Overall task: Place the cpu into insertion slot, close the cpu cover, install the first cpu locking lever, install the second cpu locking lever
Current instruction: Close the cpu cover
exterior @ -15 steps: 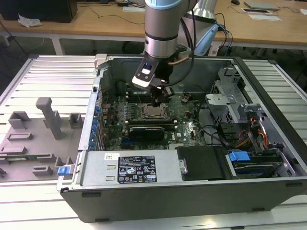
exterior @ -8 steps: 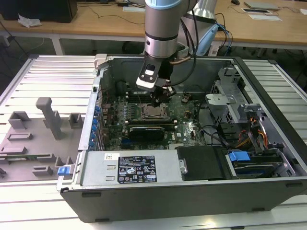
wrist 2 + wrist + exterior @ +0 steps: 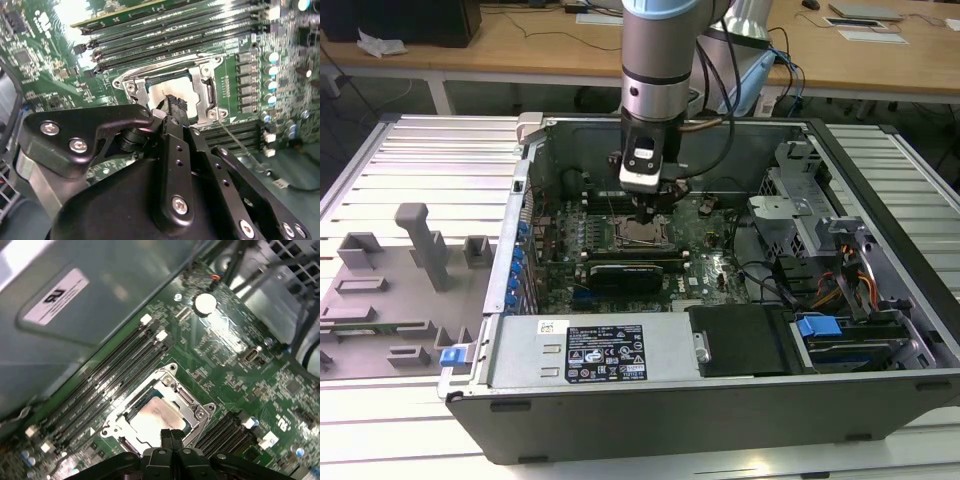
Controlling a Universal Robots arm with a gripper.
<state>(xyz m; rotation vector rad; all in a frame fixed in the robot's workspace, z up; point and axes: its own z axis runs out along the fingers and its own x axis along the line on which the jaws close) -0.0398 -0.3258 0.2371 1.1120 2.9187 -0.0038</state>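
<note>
First wrist view: black end effector (image 3: 170, 436) pressed together over pale square cpu (image 3: 152, 415)

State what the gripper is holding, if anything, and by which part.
Nothing, it seems: the gripper is shut with nothing in it, its tip close above the chip.

arm (image 3: 658, 60) vert, wrist down | tool (image 3: 646, 216) tip down | fingers (image 3: 165, 436) pressed tog.

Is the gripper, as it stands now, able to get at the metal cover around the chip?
Probably yes: the gripper hangs just over the cover, nothing lies between them, and the memory slots beside it sit low.
</note>
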